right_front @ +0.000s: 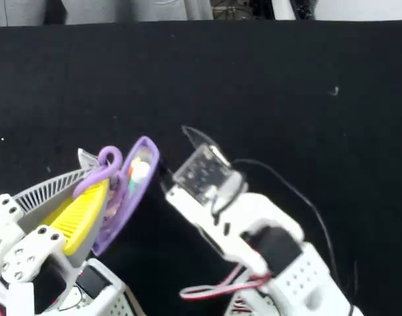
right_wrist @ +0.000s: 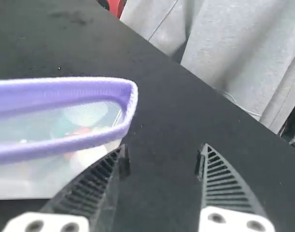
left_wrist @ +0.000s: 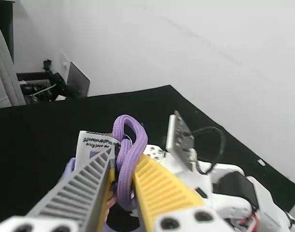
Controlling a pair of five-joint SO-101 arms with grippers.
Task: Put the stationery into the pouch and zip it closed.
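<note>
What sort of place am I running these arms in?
Probably a robotics lab or workshop bench: a black-covered table, a bare white wall beyond it, and cables and electronic gear past the table's edge.

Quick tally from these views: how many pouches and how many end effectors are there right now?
Pouch: 1
End effectors: 2 (left end effector shut on the pouch's loop, right end effector open)
Total: 3
</note>
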